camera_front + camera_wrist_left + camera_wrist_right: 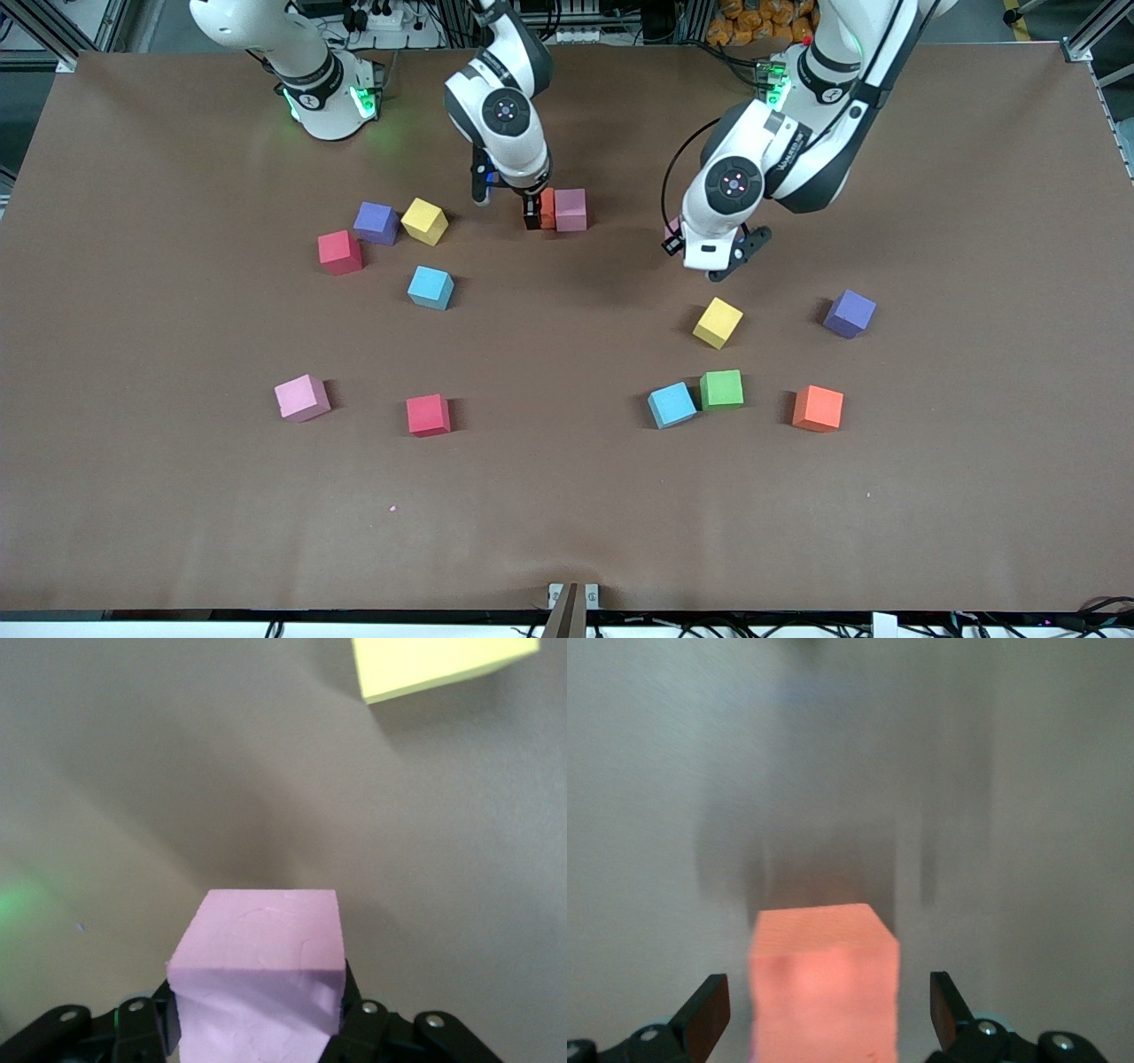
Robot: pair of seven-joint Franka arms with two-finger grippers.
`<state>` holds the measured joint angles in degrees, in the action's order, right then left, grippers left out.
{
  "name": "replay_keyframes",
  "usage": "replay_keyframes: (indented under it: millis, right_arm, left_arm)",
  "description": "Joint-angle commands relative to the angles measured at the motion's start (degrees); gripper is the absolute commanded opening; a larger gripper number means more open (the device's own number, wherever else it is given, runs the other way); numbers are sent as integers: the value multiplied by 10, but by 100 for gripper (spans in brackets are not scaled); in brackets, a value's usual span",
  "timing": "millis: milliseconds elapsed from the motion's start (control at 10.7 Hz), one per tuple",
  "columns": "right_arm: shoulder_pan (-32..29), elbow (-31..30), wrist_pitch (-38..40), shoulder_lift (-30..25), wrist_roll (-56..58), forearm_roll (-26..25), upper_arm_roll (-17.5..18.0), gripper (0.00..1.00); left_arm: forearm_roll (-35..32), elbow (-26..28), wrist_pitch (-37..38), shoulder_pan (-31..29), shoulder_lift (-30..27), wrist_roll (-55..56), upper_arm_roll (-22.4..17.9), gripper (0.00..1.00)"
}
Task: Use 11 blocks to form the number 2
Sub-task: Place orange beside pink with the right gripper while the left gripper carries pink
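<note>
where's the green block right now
In the front view, the green block sits on the table toward the left arm's end, touching the light blue block, with the orange block beside it.

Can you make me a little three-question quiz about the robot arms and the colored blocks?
1. True or false: the left gripper is shut on a pink block.
2. The right gripper is open around which block? A) green B) orange C) purple
3. Fill in: the green block sits right beside a light ____ block.

Key:
1. True. The left wrist view shows it gripped.
2. B. The orange block sits between the spread fingers, next to another pink block on the table.
3. Blue.
</note>
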<state>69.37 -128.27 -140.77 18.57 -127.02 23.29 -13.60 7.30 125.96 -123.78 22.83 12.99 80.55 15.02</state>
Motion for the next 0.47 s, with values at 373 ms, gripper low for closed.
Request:
replay_keyframes:
  millis: [373]
  right_arm:
    - [4,17,100,-54,203,-50,-135,100]
  left_arm:
    - [28,6,-124,12,41,423,60,36]
